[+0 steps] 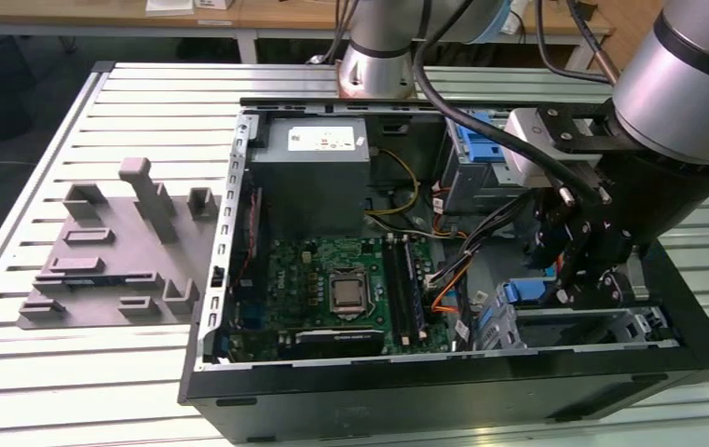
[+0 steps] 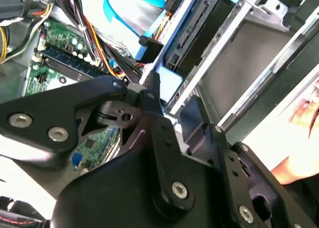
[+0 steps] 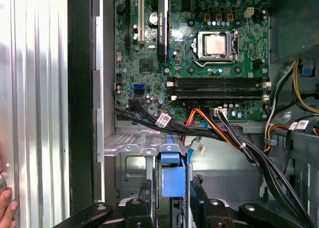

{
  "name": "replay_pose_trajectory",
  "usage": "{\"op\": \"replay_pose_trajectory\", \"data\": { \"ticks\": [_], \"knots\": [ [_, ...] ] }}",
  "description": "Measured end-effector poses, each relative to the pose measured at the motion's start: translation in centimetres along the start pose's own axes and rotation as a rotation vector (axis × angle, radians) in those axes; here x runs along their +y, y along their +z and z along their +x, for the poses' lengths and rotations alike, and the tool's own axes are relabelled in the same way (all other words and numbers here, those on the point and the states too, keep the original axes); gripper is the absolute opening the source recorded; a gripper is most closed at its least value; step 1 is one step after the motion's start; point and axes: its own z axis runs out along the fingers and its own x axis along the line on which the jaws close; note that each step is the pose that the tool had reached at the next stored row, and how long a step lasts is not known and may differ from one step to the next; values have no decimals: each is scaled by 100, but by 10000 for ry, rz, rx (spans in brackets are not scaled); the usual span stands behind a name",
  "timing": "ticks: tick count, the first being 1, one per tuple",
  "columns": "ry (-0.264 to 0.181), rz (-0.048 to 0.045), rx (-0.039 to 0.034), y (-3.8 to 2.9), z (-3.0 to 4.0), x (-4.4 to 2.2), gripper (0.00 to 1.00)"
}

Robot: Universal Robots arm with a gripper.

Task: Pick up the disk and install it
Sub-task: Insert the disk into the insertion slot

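1. Silver slatted metal table [image 1: 68, 372] holds a big black PC case [image 1: 454, 396], lying open w/ its insides up.
2. On the exterior view's left, apart from the case, sits a grey plastic block w/ posts [image 1: 118, 251].
3. Inside the case: a flat green circuit board [image 1: 329, 279] in the middle, & a large grey box w/ a small white sticker [image 1: 317, 154] at the far end.
4. Black & orange cables [image 3: 219, 130] run from the board's edge over toward the drive corner.
5. Robot arm reaches down into the case on the exterior view's right. Its black gripper [image 1: 578, 279] is low in the corner, by the silver metal cage [image 3: 127, 160].
6. Task thing: the flat silver disk in a blue plastic bracket [image 3: 172, 170] stands on edge in the cage, blue end facing the board.
7. In the first wrist view the gripper [image 3: 172, 188] has one black finger [image 3: 148, 190] on each side of the disk, open around it.
8. A person's fingers [image 3: 7, 205] rest on the table next to the case wall.
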Motion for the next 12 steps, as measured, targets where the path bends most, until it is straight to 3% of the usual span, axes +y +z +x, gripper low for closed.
{"op": "replay_pose_trajectory", "data": {
  "ticks": [4, 7, 12],
  "knots": [
    [0, 0, 0, 0, 0, 0, 42],
    [0, 0, 1, 0, 0, 0, 24],
    [0, 0, 1, 0, 0, 0, 11]
  ]
}}
